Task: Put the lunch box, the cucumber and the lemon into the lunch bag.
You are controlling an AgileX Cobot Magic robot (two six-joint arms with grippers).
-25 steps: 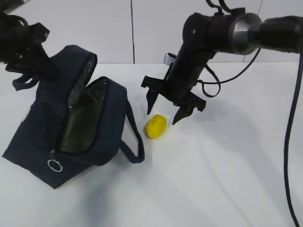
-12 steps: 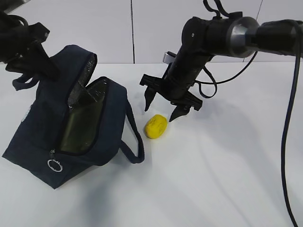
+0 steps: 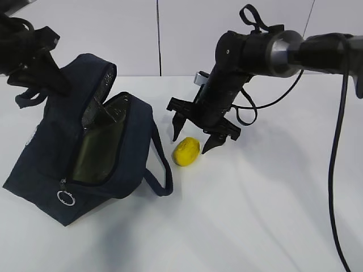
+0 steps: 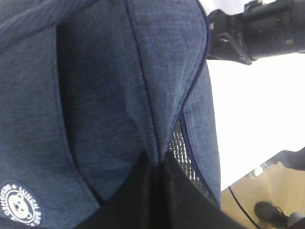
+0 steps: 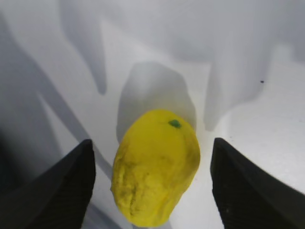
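The yellow lemon [image 3: 186,152] lies on the white table just right of the navy lunch bag [image 3: 51,141]. My right gripper [image 3: 190,144] is open and hangs over the lemon, one fingertip on each side, not touching it. In the right wrist view the lemon [image 5: 155,167] sits between the two black fingers [image 5: 71,186] of the right gripper [image 5: 152,143]. My left gripper [image 3: 57,82] is shut on the bag's top fabric [image 4: 119,95] and holds the flap up, so the bag gapes open. Something dull green shows inside the opening [image 3: 99,150]. The lunch box and cucumber are not clearly visible.
The bag's loop handle [image 3: 161,170] lies on the table close to the lemon. The zipper's metal ring pull [image 3: 66,198] hangs at the bag's front corner. Black cables [image 3: 340,164] trail down from the right arm. A white wall stands behind the table.
My right gripper has come down and slightly left, so its open fingers now straddle the lemon. The lemon, the bag and the left gripper have not moved.
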